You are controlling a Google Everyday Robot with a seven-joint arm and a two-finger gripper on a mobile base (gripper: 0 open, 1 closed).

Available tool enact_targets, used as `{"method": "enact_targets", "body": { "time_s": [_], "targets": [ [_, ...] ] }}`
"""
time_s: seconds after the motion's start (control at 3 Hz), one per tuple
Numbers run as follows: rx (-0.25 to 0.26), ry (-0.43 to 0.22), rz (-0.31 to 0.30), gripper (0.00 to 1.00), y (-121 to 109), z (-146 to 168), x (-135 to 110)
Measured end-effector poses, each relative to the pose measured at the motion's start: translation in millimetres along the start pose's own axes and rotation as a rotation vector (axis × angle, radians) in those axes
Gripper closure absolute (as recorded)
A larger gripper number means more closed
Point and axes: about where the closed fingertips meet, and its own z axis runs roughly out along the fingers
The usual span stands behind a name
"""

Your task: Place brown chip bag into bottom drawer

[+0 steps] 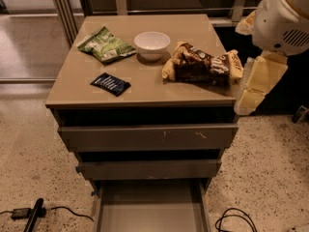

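The brown chip bag (203,65) lies crinkled on the right side of the cabinet top, just right of the white bowl (152,44). The bottom drawer (150,210) is pulled open at the foot of the cabinet, its flat floor bare. My arm comes in from the upper right. The gripper (254,87) hangs as a pale yellow part just off the cabinet's right edge, beside the bag and a little lower, not touching it.
A green chip bag (106,45) and a small flat black packet (110,83) lie on the left of the cabinet top (145,88). The two upper drawers (147,137) are shut. Cables lie on the floor at lower left (34,212) and lower right (234,220).
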Motion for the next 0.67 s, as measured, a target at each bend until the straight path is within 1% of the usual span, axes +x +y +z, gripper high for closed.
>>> {"method": "enact_targets", "body": {
  "time_s": [0.33, 0.67],
  "targets": [
    [0.046, -0.075, -0.018, 0.00, -23.1, 7.0, -21.5],
    [0.096, -0.134, 0.049, 0.00, -42.0, 21.2, -17.2]
  ]
}}
